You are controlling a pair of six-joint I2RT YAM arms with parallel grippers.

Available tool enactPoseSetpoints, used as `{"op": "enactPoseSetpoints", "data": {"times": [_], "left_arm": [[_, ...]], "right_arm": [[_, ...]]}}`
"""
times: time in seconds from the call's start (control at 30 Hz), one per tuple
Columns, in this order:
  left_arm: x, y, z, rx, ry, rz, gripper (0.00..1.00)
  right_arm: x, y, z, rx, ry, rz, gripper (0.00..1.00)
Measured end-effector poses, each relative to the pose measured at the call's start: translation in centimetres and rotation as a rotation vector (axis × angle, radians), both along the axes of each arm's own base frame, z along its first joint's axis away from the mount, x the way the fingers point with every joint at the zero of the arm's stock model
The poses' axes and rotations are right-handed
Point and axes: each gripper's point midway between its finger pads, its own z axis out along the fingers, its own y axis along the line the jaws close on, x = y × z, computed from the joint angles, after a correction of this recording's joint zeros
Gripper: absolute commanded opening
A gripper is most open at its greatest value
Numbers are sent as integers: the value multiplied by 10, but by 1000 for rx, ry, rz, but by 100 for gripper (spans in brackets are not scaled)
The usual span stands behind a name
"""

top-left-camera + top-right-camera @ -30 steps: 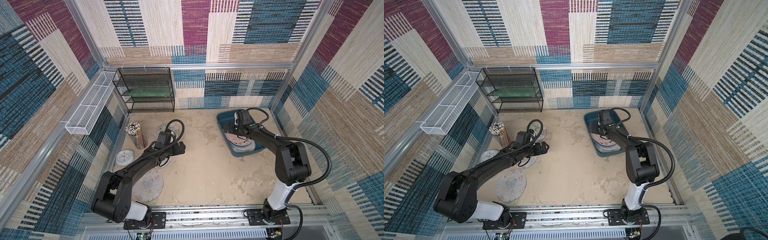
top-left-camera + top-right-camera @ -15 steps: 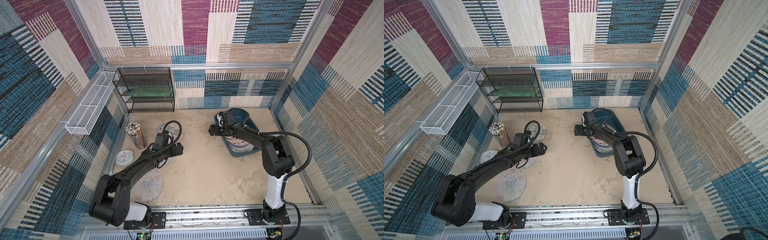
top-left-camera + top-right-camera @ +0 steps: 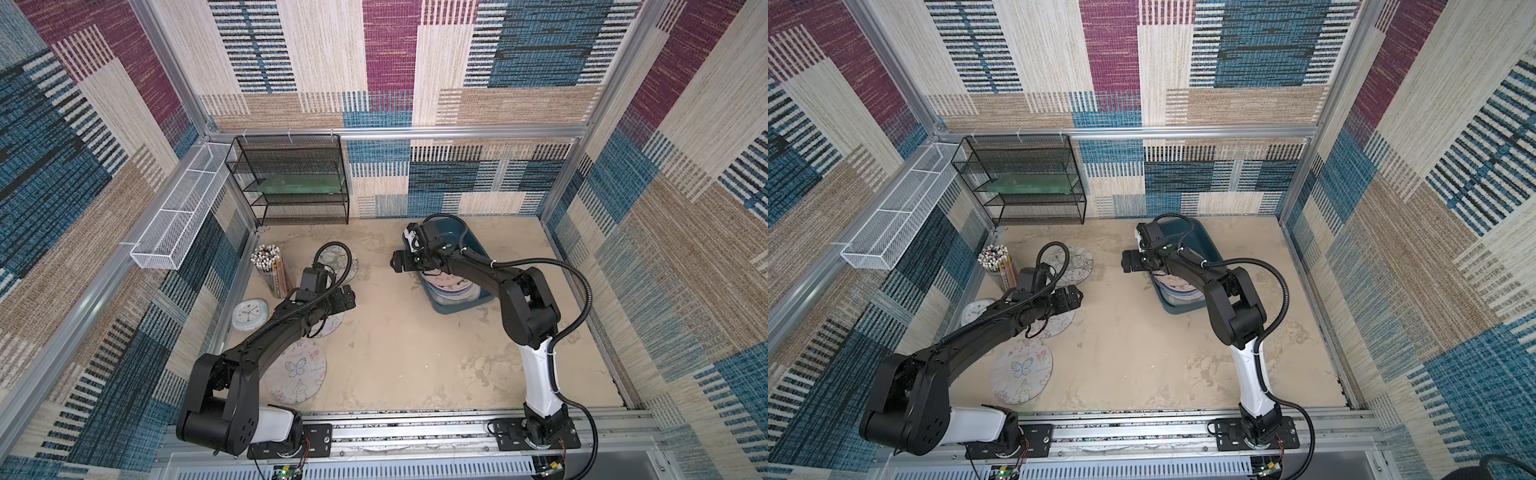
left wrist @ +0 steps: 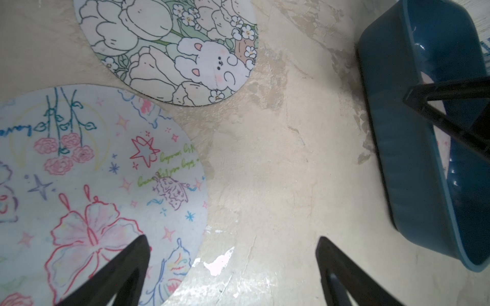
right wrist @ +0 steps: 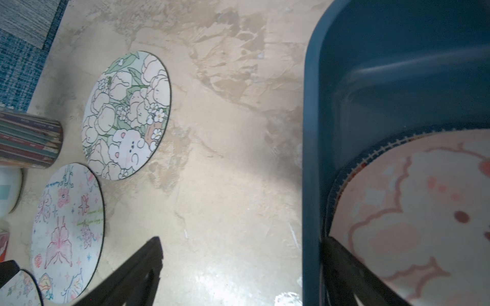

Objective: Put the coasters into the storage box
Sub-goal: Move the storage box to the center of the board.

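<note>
The teal storage box (image 3: 473, 245) (image 5: 313, 132) stands at the back right, with several coasters (image 3: 446, 286) stacked in its near half; the top one is pink-rimmed in blue (image 5: 411, 225). Three coasters lie on the floor at the left: a tulip-and-bunny one (image 3: 336, 255) (image 4: 169, 47), a pastel butterfly one (image 4: 79, 185) (image 5: 69, 233), and another butterfly one (image 3: 297, 372) nearer the front. My left gripper (image 3: 347, 297) (image 4: 233, 239) hangs open over the right edge of the middle coaster. My right gripper (image 3: 395, 262) (image 5: 241, 239) is open and empty astride the box's left wall, dragging the box left.
A cup of pencils (image 3: 272, 270) and a pale round clock (image 3: 249, 313) stand by the left wall. A black mesh rack (image 3: 291, 187) fills the back left corner, and a white mesh tray (image 3: 183, 208) hangs on the left wall.
My right gripper has swung left from over the box's inside to its left wall. The left arm has barely moved.
</note>
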Motion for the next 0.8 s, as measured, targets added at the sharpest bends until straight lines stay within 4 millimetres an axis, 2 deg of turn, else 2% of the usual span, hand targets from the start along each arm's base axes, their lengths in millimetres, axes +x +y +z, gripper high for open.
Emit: {"op": "enactPoseSetpoints", "data": {"times": [0.2,0.37,0.6,0.73,0.8], "left_arm": [[-2,23,-7,7,41,88,97],[-2,44,-15,-12,73,181,97],[-2,58,-20,-22,94,239,97],[-1,68,-24,-30,106,279,97],[-1,73,-26,-38,114,302,97]], "right_arm": [[-10,28,10,54,3,72,95],[-27,49,14,69,9,127,95],[-52,80,38,-8,-100,134,95],[-70,102,38,-40,-122,176,95],[-73,111,32,-43,-120,192,95]]}}
